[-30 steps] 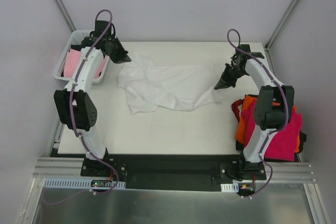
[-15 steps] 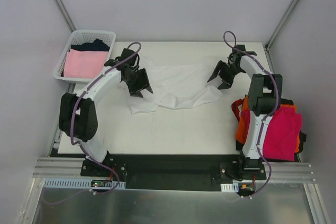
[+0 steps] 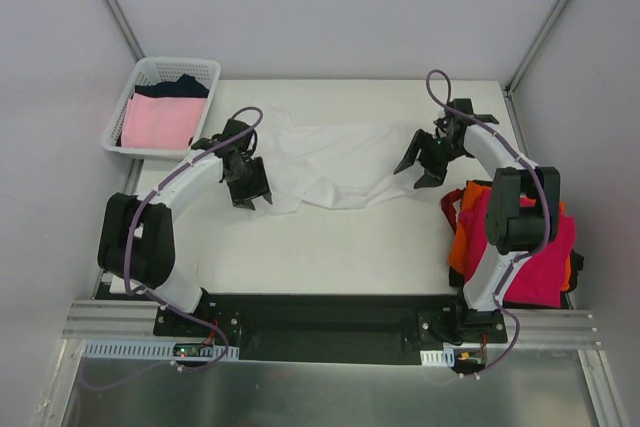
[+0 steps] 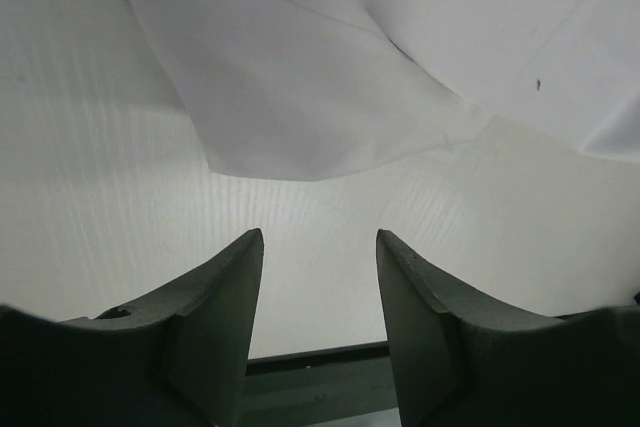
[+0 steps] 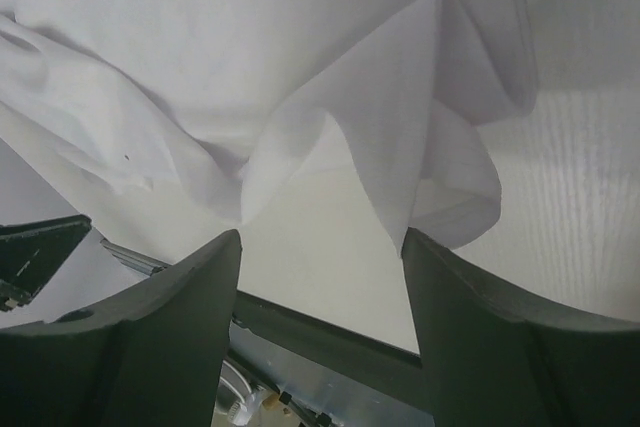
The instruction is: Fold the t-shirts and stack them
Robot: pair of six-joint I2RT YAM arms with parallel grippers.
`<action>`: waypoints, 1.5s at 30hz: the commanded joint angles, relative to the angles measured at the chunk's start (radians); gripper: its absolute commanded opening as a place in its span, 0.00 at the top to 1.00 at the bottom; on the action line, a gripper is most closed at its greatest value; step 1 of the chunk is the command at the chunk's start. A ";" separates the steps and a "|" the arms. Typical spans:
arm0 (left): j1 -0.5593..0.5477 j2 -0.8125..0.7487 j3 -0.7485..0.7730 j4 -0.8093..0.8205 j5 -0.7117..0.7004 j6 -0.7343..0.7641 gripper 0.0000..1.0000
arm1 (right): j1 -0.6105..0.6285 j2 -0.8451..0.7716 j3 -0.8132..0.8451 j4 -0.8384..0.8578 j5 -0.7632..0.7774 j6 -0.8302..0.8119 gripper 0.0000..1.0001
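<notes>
Swung inward and opened above the rumpled white cloth t-shirt (image 3: 330, 162), with left gripper (image 3: 252, 193) and right gripper (image 3: 418, 173) fingers apart, empty.

We see the left arm (image 3: 190, 175) and right arm (image 3: 486, 269) as white shells with black joints, each with a purple cable (image 3: 247, 113) looped along it. Up close, the fingers (image 4: 215, 317) are dark grey-green: smooth, curved wedges.
</notes>
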 commanded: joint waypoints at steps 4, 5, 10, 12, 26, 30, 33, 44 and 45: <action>-0.007 0.085 -0.038 0.092 -0.041 0.038 0.51 | 0.031 -0.113 -0.053 -0.006 0.012 0.004 0.32; -0.007 0.104 -0.035 0.095 -0.041 0.039 0.51 | 0.030 -0.116 -0.050 -0.016 0.015 0.002 0.32; -0.008 0.157 0.004 0.096 -0.040 0.055 0.49 | 0.033 -0.114 -0.038 -0.034 0.020 0.001 0.32; -0.008 0.175 0.010 0.096 -0.038 0.064 0.47 | 0.033 -0.114 -0.033 -0.033 0.022 0.004 0.32; -0.008 0.201 0.011 0.095 -0.040 0.081 0.99 | 0.080 -0.041 0.038 -0.046 0.026 0.022 0.33; -0.008 0.174 -0.007 0.092 -0.023 0.084 1.00 | 0.093 -0.036 0.036 -0.046 0.031 0.025 0.33; -0.008 0.122 0.007 0.058 -0.012 0.078 1.00 | 0.102 -0.036 0.028 -0.045 0.034 0.024 0.33; -0.010 -0.088 0.177 -0.181 0.063 0.075 0.99 | 0.151 -0.013 -0.001 -0.003 0.037 0.042 0.33; -0.011 -0.116 0.182 -0.201 0.069 0.075 0.98 | 0.154 -0.010 -0.002 0.000 0.038 0.040 0.33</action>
